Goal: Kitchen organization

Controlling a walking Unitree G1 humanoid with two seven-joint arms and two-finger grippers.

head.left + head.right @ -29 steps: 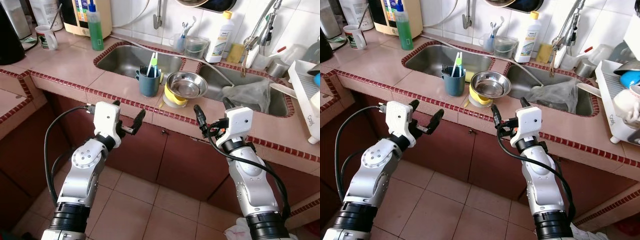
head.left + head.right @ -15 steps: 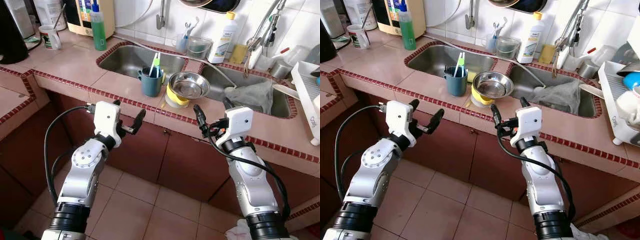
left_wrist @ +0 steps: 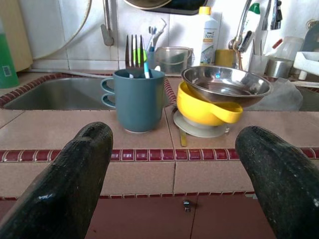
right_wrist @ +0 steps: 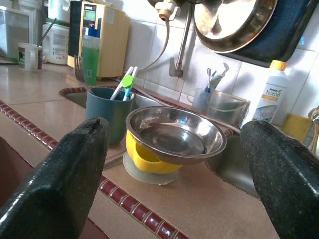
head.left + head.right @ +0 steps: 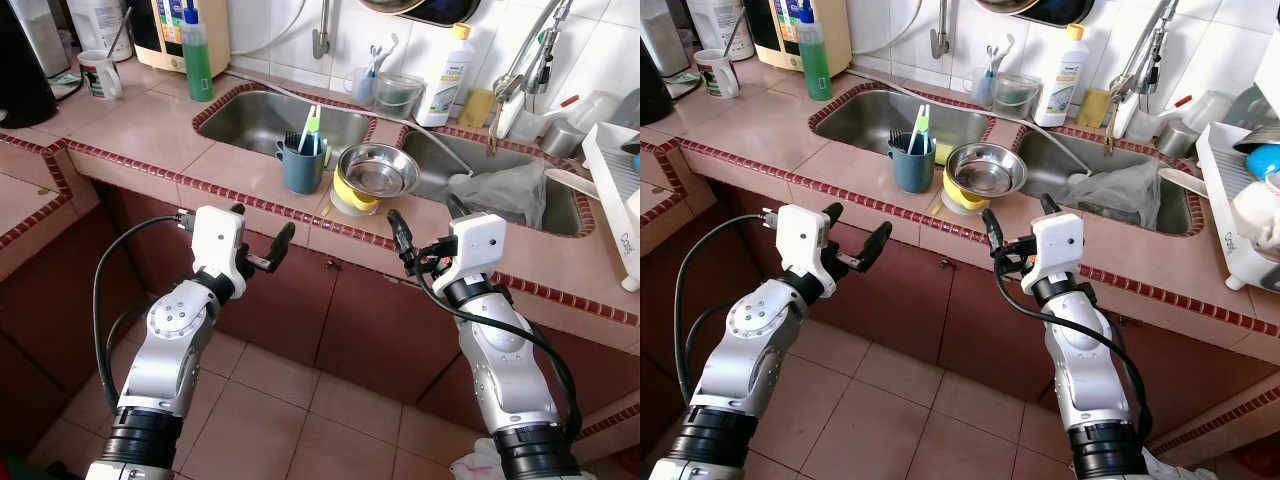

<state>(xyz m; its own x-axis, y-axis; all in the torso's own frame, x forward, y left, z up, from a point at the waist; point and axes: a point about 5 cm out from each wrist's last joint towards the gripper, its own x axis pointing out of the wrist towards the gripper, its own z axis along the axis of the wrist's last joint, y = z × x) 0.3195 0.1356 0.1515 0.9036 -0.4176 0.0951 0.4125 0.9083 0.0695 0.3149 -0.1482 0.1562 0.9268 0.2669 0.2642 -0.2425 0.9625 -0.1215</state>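
Observation:
A teal mug (image 5: 300,165) holding a fork and toothbrushes stands on the tiled counter in front of the left sink. Beside it a steel bowl (image 5: 375,168) rests tilted on a yellow bowl (image 5: 345,191), which sits on a small saucer. My left gripper (image 5: 262,226) hovers open in front of the counter edge, below and short of the mug (image 3: 138,99). Slightly higher, my right gripper (image 5: 421,212) stands open at the counter edge, to the right of the stacked bowls (image 4: 174,134). Neither gripper holds anything.
Left sink (image 5: 232,112) and right sink (image 5: 430,170) are set into the counter; a translucent plastic bag lies in the right one. A green soap bottle (image 5: 196,55), white mug (image 5: 100,73), detergent bottle (image 5: 442,62) and a dish rack (image 5: 612,185) line the counter. Cabinet doors and tiled floor lie below.
The head camera view has stayed nearly the same. My left gripper has drifted a little right and down. The right arm has stayed still.

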